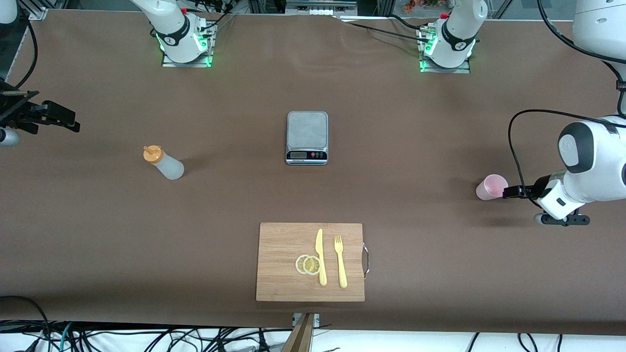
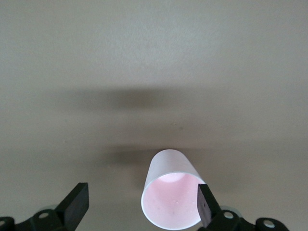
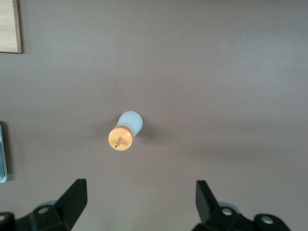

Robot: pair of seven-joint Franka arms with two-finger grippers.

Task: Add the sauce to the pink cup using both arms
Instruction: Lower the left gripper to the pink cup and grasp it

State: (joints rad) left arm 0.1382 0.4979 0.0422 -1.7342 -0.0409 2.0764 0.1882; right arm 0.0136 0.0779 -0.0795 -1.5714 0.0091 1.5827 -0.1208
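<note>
Two grippers are both spread wide and empty, so this reads as the approach step, nothing grasped yet. Left gripper (image 2: 142, 209) sits low at the left arm's end of the table, right by the small pale pink tapered plastic cup (image 1: 491, 187); in the left wrist view the cup (image 2: 171, 195) stands between the fingers, very close to one finger (image 2: 204, 204), contact unclear. Right gripper (image 3: 142, 202) hangs over the brown table (image 1: 234, 205) at the right arm's end, above the small translucent whitish squeeze bottle with orange nozzle cap (image 1: 164, 164), which stands upright and well apart from the cup. Silver kitchen scale with grey plate (image 1: 306, 138) is mid-table, nothing on it; bamboo cutting board (image 1: 281, 259) nearer the front camera carries a yellow plastic knife (image 1: 320, 256), yellow plastic fork (image 1: 340, 261) and two lemon slices (image 1: 308, 264). Next, probably: left centres on the cup and closes, right descends and clamps the bottle body below the cap. Front view cuts off most of the right arm at the frame edge, only dark parts show; the left fingers are plainly visible there. Sauce level in the bottle can't be made out; cup looks empty.
</note>
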